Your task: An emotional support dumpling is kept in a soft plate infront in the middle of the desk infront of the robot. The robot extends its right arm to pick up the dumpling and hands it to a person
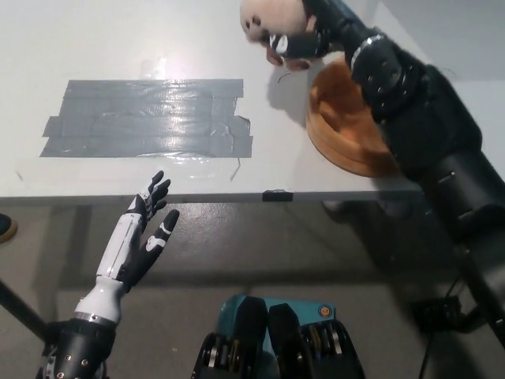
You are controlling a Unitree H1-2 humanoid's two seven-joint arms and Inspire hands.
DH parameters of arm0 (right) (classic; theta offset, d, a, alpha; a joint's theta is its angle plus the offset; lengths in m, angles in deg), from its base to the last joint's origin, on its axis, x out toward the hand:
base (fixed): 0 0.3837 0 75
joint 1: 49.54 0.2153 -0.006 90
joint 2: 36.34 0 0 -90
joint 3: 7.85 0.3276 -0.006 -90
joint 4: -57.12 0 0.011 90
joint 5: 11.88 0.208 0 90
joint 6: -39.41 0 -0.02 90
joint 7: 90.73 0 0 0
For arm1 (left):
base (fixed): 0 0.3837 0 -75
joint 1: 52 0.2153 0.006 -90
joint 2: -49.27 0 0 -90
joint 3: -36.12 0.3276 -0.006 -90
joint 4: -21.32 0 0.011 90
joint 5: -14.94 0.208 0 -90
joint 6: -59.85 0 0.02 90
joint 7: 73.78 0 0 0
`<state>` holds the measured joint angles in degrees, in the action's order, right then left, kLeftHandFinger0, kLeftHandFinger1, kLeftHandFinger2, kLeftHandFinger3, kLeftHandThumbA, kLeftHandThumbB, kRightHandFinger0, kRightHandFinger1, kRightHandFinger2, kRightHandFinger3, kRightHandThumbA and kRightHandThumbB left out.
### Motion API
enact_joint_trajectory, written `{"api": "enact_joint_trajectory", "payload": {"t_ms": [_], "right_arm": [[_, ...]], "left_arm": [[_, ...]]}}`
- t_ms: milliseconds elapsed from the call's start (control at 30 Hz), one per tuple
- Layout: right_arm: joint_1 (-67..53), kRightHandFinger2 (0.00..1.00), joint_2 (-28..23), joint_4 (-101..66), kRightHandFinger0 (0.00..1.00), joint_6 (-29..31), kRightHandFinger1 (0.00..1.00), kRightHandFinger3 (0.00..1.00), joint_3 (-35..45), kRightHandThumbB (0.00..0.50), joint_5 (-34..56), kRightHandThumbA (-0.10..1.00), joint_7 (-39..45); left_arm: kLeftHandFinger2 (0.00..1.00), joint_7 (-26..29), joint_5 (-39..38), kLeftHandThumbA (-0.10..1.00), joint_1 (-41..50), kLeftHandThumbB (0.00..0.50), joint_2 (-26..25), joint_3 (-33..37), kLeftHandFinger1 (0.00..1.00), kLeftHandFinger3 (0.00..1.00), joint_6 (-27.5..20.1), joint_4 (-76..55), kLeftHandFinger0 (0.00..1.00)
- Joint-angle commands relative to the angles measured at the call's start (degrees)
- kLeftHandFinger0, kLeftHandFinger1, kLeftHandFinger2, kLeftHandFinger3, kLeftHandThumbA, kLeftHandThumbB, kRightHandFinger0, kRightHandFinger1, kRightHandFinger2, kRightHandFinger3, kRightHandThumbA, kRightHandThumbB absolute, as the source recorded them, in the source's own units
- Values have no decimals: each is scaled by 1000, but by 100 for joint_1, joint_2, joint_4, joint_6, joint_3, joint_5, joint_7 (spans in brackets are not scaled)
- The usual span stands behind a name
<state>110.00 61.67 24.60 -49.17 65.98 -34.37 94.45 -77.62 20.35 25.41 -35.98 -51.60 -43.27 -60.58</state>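
The right hand [296, 43] is clasped around the pale dumpling [272, 17], held up at twelve o'clock above the counter [118, 47], clear of the orange plate [339, 118]. Pickup looks done; the handover remains. The left hand [146, 229] rests at seven o'clock, fingers spread and empty.

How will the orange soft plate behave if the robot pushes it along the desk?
The orange soft plate looks padded, with thick rounded walls, so it would probably dent rather than resist stiffly. It seems light for its size and may slide easily on the smooth white desk. Being wide and low, it is unlikely to tip.
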Motion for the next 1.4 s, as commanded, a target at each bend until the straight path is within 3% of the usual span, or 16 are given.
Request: {"api": "enact_joint_trajectory", "payload": {"t_ms": [0, 100, 267, 300, 333, 367, 400, 433, 467, 533, 567, 800, 967, 1133, 1300, 1367], "right_arm": [[487, 811, -2, 288, 0, 564, 443, 824, -31, 164, -83, -100, -460], [440, 752, -10, 396, 0, 655, 425, 770, -51, 167, -58, -100, -411], [359, 841, -82, 359, 17, 567, 516, 867, -180, 156, -139, -100, -215], [352, 856, -106, 336, 39, 518, 548, 888, -230, 160, -163, -100, -94], [344, 908, -139, 290, 146, 364, 630, 917, -325, 197, -236, -100, 75], [347, 908, -144, 286, 146, 347, 630, 917, -341, 197, -237, -100, 87], [350, 1000, -185, 115, 633, -38, 1000, 1000, -438, 336, -276, 248, 455], [352, 1000, -198, 66, 823, -144, 1000, 1000, -467, 344, -279, 274, 562], [345, 1000, -222, 1, 1000, -261, 1000, 1000, -452, 377, -183, 396, 769], [377, 1000, -278, 66, 1000, -236, 1000, 1000, -489, 491, -84, 550, 1084], [375, 1000, -310, 37, 1000, -235, 1000, 1000, -499, 498, -86, 597, 1104], [307, 1000, -425, -452, 1000, -330, 1000, 1000, -389, 500, -191, 810, 675], [106, 1000, -582, -1421, 1000, -349, 1000, 1000, -72, 494, -145, 823, 339], [-268, 1000, -824, -3164, 1000, -633, 1000, 1000, 361, 492, -79, 930, 409], [-1385, 1000, -910, -5831, 1000, -1110, 1000, 1000, 807, 466, 436, 909, 891], [-1837, 1000, -918, -6476, 1000, -1197, 1000, 1000, 827, 458, 500, 950, 982]], "left_arm": [[1000, -47, -36, 802, -110, 272, -91, -40, 1000, 1000, -187, -79, 1000], [1000, -43, 0, 810, -120, 267, -105, -38, 1000, 1000, -156, -80, 1000], [1000, -53, -43, 802, -119, 263, -96, -48, 1000, 1000, -164, -81, 1000], [1000, -47, -21, 802, -119, 264, -99, -45, 1000, 1000, -154, -85, 1000], [1000, -45, -13, 800, -123, 258, -101, -43, 1000, 1000, -158, -78, 1000], [1000, -46, -15, 800, -127, 258, -103, -44, 1000, 1000, -159, -75, 1000], [1000, -70, -56, 795, -122, 259, -100, -45, 1000, 1000, -137, -83, 1000], [1000, -77, -67, 794, -121, 259, -100, -45, 1000, 1000, -132, -85, 1000], [1000, -76, -70, 792, -124, 258, -97, -46, 1000, 1000, -147, -74, 1000], [1000, -50, -20, 795, -127, 255, -98, -41, 1000, 1000, -171, -59, 1000], [1000, -38, 13, 799, -138, 251, -100, -31, 1000, 1000, -196, -50, 1000], [1000, -18, 72, 805, -162, 254, -114, -26, 1000, 1000, -210, -44, 1000], [1000, -58, 28, 803, -155, 253, -123, -23, 1000, 1000, -191, -59, 1000], [1000, -65, -28, 796, -180, 274, -99, -37, 1000, 1000, -98, -67, 1000], [1000, -121, -83, 784, -173, 237, -132, -27, 1000, 1000, -168, -76, 1000], [1000, -106, -84, 784, -117, 253, -105, -29, 1000, 1000, -95, -109, 1000]]}}
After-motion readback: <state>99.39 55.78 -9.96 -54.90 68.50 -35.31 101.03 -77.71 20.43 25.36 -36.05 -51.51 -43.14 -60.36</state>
